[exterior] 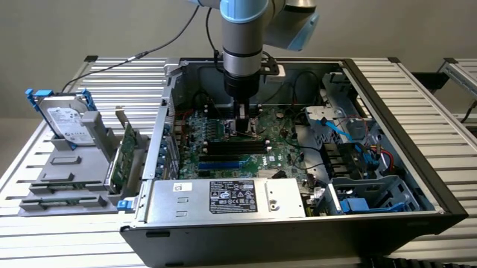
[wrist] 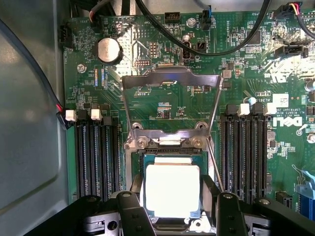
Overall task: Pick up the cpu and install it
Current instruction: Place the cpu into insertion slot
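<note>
Hard drive [exterior: 66, 120]: stands upright in a grey holder near the bench's [exterior: 417, 72] edge on the exterior view's left, well apart from the work; parked where it cannot interfere.
Expansion card [exterior: 123, 153]: stands on edge in the same holder, just beside the case wall.
Computer case [exterior: 173, 100]: lies on its side with the panel off, so the motherboard [exterior: 223, 151] faces up for a straight descent.
Memory slots [wrist: 93, 157]: empty rows flanking the socket, leaving room for the fingers.
Load plate [wrist: 170, 81]: swung up and back from the socket [wrist: 170, 140], so the seat is uncovered.
Cpu [wrist: 172, 189]: lies flat and square inside the socket frame, metal top upward; whether it is fully seated I cannot tell.
Gripper [wrist: 173, 196]: spread wide, its black fingers [wrist: 132, 206] pressed against two opposite edges of the cpu, apparently gripping it level.
Arm [exterior: 242, 50]: drops vertically into the case near its far wall, wrist straight down over the socket.
</note>
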Available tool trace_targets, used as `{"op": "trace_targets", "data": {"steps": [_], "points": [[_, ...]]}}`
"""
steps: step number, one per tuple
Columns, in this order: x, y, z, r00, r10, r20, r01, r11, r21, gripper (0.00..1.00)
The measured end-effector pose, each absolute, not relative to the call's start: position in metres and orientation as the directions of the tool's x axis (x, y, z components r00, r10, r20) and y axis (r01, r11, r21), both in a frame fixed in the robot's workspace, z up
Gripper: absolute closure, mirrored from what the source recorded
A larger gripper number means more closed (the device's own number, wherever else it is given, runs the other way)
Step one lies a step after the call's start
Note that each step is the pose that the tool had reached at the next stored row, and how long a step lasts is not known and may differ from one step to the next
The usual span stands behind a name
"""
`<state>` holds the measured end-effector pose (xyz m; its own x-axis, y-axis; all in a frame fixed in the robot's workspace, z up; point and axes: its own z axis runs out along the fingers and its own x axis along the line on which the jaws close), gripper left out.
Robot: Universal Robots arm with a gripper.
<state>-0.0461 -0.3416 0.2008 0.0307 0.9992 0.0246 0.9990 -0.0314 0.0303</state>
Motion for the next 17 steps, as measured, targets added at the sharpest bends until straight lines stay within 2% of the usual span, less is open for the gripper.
{"op": "trace_targets", "data": {"steps": [17], "points": [[-0.0464,-0.3409,0.1993,0.031,0.999,0.014,0.999,-0.031,0.031,0.45]]}}
